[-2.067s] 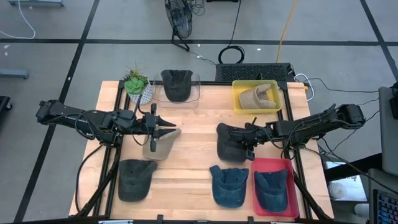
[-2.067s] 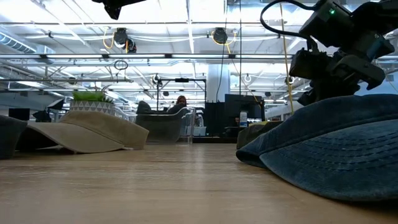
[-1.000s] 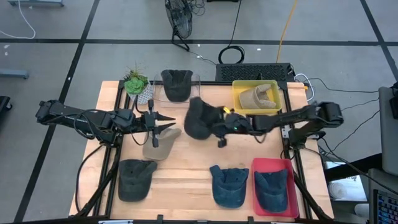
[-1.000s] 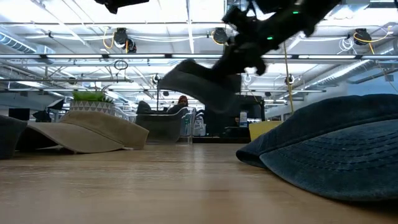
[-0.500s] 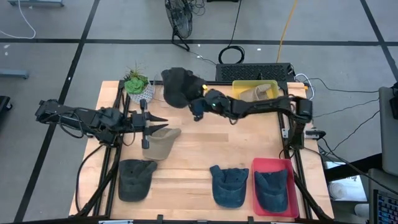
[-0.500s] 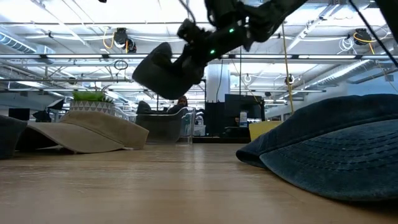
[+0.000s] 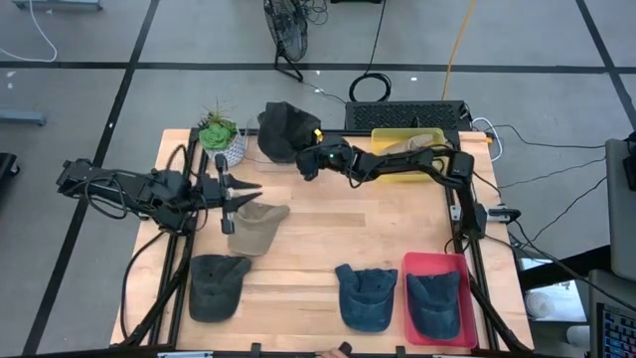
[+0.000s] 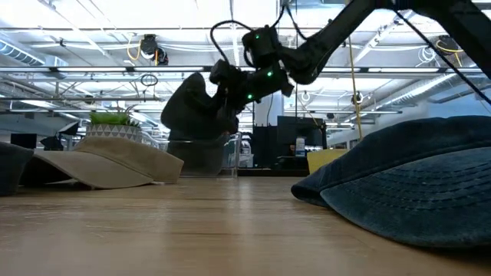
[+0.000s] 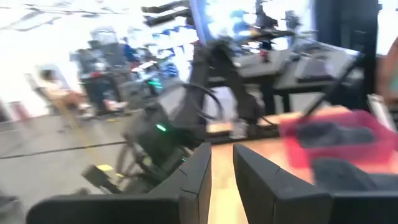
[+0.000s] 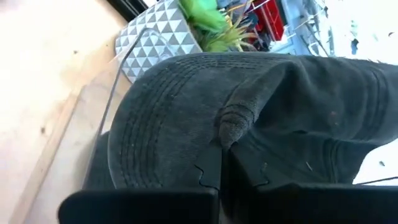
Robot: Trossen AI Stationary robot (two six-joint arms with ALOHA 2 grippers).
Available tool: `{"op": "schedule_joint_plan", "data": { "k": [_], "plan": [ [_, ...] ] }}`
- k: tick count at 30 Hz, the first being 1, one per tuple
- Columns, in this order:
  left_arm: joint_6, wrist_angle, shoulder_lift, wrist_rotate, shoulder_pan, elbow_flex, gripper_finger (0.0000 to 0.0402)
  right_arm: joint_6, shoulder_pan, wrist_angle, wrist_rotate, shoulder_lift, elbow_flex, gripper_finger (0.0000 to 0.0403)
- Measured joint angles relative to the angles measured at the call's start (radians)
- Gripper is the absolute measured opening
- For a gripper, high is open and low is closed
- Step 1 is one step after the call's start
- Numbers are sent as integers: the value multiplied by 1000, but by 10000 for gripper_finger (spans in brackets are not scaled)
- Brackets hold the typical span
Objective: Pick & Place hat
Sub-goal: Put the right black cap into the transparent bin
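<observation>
Right gripper (image 7: 305,162) clamped shut on dark hat (image 7: 283,129), holding it above clear bin (image 8: 203,157), upper centre of the high view. Hat looks soft, light and floppy; pinching the fabric fold works. Left gripper (image 7: 238,196) slightly apart, empty, near tan hat (image 7: 255,227).

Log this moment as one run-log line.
right gripper: shut on black hat, held above clear bin | left gripper: empty, beside tan hat | phase: placing
</observation>
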State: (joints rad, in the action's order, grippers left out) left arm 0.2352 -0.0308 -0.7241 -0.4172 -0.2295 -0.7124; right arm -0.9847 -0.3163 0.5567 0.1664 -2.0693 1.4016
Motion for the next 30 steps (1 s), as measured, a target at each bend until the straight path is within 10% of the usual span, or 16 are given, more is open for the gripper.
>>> {"op": "schedule_joint_plan", "data": {
  "k": [30],
  "plan": [
    [-8,4,-1,-51,14,0,78,-101,17,-143,72,-88,60,55]
  ]
}}
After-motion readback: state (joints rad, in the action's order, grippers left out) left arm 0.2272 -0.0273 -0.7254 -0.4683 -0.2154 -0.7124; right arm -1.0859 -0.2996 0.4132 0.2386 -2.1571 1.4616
